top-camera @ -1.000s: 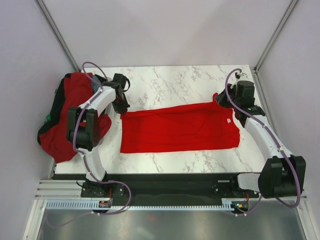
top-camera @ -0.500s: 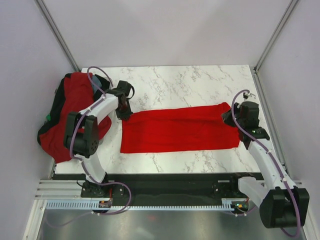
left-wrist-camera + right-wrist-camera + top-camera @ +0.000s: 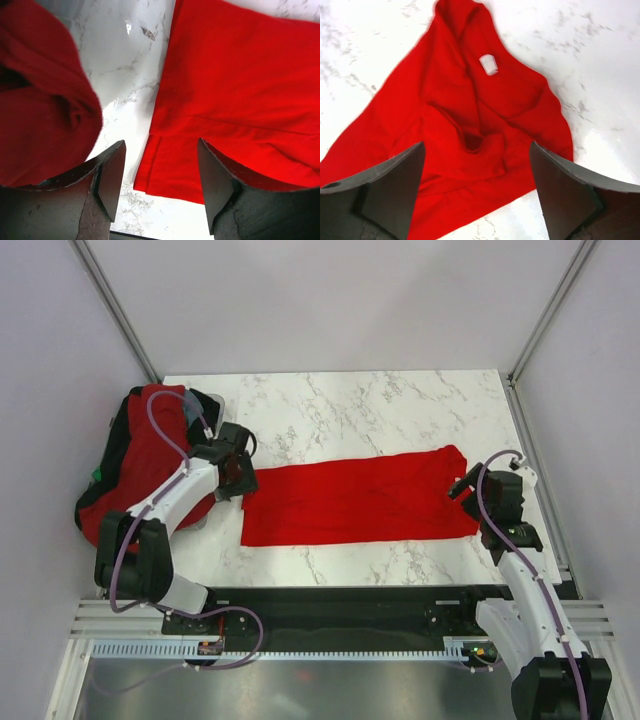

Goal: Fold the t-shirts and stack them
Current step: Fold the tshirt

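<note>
Red cloth lies as a long band across the middle of the counter (image 3: 350,410). The shirt (image 3: 360,502) is folded lengthwise, with its bottom end at 9 o'clock and its neck end at 3 o'clock.

The left end effector (image 3: 242,478) hovers at the bottom corner, jaws partly apart with nothing between them. In its wrist view the doubled edge lies flat on the marble between the fingers. The right end effector (image 3: 472,486) hangs over the neck end, jaws wide and empty. There the white label (image 3: 489,64) faces up and the collar cloth bunches in soft creases.

Each arm sits at 1 end, probably because a band this long has to be carried from both ends to stay straight. The open jaws suggest the lengthwise fold is already laid.

At 9 o'clock, over the counter's edge, a pile (image 3: 145,440) of red, black and other coloured shirts heaps in a clear bin (image 3: 110,440), seemingly the ones not yet folded.

An end-to-end fold looks like the next step. The rumpled neck could make that fold crooked unless it is smoothed first.
</note>
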